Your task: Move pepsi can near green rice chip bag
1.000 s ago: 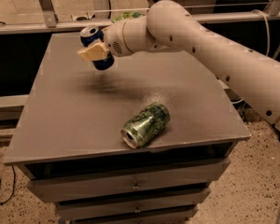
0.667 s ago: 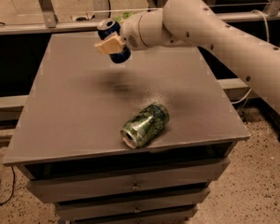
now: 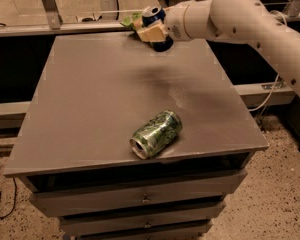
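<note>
The arm (image 3: pixel 250 19) is smooth, glossy off-white, built of thick rounded segments. Its gripper (image 3: pixel 156 32), over the table's (image 3: pixel 90 109) far edge, is cream-coloured.

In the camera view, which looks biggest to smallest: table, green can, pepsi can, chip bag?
Table.
Green can, lying nearer the camera.
Pepsi can, in the claw over the table's far edge; farther off, so maybe truly equal.
Green rice chip bag: mostly hidden behind the claw, so unsure.

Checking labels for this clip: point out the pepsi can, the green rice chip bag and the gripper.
pepsi can (image 3: pixel 153 15), camera view, its top rim
green rice chip bag (image 3: pixel 129 20), camera view, visible left corner
gripper (image 3: pixel 155 31), camera view, between fingertips, far edge of table (image 3: pixel 105 89)
</note>
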{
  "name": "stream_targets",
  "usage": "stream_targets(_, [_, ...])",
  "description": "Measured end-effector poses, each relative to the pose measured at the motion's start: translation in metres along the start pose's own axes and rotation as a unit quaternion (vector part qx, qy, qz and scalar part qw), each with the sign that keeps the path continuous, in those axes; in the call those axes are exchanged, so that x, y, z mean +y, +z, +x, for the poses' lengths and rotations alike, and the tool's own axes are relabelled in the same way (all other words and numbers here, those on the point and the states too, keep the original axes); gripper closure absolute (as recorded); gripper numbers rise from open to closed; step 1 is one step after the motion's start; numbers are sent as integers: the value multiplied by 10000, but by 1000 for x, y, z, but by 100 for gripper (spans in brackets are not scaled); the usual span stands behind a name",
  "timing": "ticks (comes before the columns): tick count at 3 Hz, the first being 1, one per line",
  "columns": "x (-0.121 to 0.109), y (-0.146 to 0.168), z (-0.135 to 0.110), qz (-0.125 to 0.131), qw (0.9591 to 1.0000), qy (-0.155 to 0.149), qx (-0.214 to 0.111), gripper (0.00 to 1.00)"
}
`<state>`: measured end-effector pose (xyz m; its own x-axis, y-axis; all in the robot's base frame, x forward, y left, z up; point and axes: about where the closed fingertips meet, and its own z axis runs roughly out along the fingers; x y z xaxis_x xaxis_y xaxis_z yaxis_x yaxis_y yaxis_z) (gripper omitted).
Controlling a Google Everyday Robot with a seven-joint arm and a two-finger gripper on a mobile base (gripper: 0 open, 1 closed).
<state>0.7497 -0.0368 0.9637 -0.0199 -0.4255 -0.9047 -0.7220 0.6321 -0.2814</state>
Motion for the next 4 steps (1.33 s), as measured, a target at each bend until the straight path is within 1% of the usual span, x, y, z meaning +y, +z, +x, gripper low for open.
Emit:
stream_targets(1, [-46, -6, 13, 353, 9994, 52, -39, 100])
stream_targets(2, [-77, -4, 21, 549, 9983, 122, -138, 100])
stream_targets(3, [-99, 6, 40, 661, 9972, 317, -155, 100])
stream_targets(4, [-108, 11, 68, 719, 9953, 627, -165, 100])
